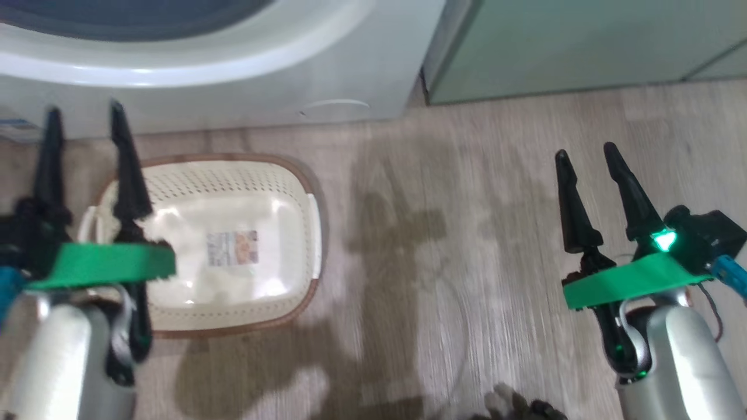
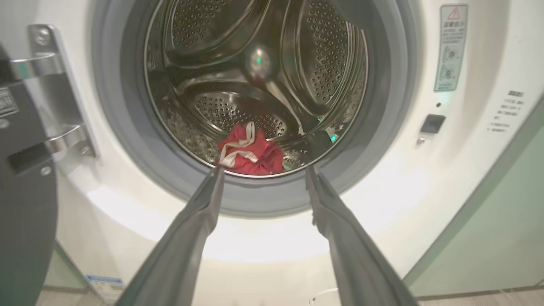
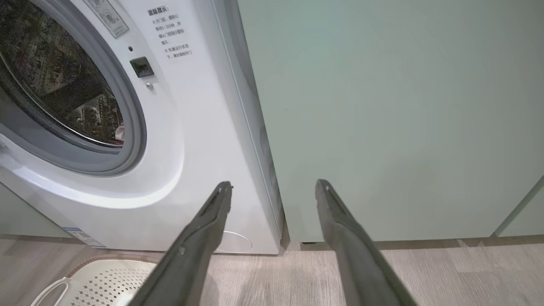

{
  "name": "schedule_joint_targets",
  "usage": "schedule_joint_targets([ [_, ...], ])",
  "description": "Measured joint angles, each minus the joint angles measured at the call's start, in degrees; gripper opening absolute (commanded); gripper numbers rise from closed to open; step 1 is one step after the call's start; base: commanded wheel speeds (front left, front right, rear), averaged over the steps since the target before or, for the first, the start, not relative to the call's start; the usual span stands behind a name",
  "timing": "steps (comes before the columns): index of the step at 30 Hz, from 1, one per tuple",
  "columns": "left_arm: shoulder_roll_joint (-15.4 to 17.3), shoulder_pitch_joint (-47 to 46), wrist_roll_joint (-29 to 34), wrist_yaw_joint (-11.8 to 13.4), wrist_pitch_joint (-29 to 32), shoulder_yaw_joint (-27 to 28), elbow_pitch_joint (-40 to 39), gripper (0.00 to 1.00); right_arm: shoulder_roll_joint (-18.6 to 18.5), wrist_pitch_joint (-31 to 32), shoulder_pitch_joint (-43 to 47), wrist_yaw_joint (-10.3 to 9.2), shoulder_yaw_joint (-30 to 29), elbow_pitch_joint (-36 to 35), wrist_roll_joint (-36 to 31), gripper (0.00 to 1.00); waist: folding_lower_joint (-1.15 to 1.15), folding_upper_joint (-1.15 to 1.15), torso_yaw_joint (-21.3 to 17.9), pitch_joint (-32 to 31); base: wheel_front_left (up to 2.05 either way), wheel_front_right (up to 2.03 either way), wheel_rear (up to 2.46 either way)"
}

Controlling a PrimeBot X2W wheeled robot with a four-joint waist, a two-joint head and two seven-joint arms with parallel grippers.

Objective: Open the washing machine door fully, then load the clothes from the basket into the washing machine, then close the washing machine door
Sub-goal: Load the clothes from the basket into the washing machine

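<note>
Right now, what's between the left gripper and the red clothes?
In the left wrist view, only the grey gasket lip separates the left gripper from the clothes.

So the right gripper is hanging with its fingers spread wide, pointing at the seam where the washing machine is butting up against a pale green cabinet. The basket is peeking in bottom left, sitting on the wood floor.
</note>
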Motion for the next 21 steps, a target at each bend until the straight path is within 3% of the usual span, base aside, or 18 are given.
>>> schedule_joint_targets([
  [8,-2.5,5.4,2.2,-1.1,0.0,-1.1,0.4,1.00,0.0,3.4,3.1,0.00,-1.5,-1.8,-2.3,1.00,0.00,0.00,2.7,-6.3,0.00,0.00,0.00],
  [21,-3.1,14.7,3.8,-2.0,0.0,-2.4,1.1,1.00,0.0,7.4,10.0,0.00,-2.5,-5.3,-3.3,1.00,0.00,0.00,3.4,-15.8,0.00,0.00,0.00],
])
